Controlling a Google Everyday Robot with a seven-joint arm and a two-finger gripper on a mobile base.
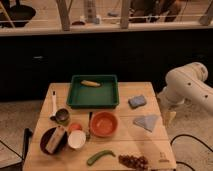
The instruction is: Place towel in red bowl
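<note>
The towel (pixel 147 122) is a pale blue-grey, roughly triangular cloth lying flat on the wooden table (pixel 125 152), right of centre. The red bowl (pixel 104 124) is round and orange-red, standing just left of the towel with an empty inside. My gripper (pixel 168 117) hangs from the white arm (pixel 187 85) at the table's right edge, just right of the towel and well above table height.
A deeper blue sponge block (pixel 137 101) lies behind the towel. A green tray (pixel 93 91) holds a banana (pixel 90 83). A dark bowl (pixel 53 140), white cup (pixel 76 139), metal can (pixel 62 116), green pepper (pixel 100 157) and a brown cluster (pixel 133 161) sit around the front.
</note>
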